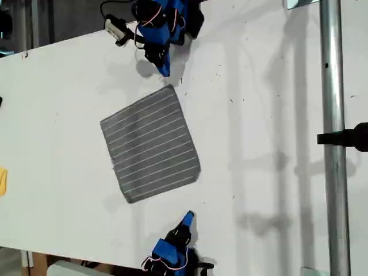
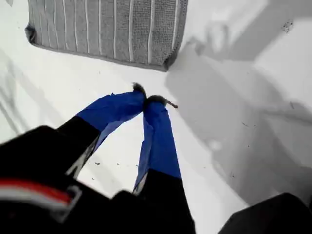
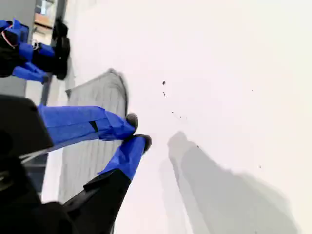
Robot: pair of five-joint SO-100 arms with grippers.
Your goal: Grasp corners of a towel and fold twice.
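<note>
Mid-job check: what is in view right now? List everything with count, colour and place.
towel: one, grey with thin white stripes, lying flat mid-table between the two arms
table: one, white, under everything
pole: one, metal grey, upright along the exterior view's right
clamp: one, black, on the pole
small object: one, yellow, cut off at the exterior view's left edge
my first gripper: one, blue, shut, just short of a towel corner
my second gripper: one, blue, shut, beside the towel's opposite side
</note>
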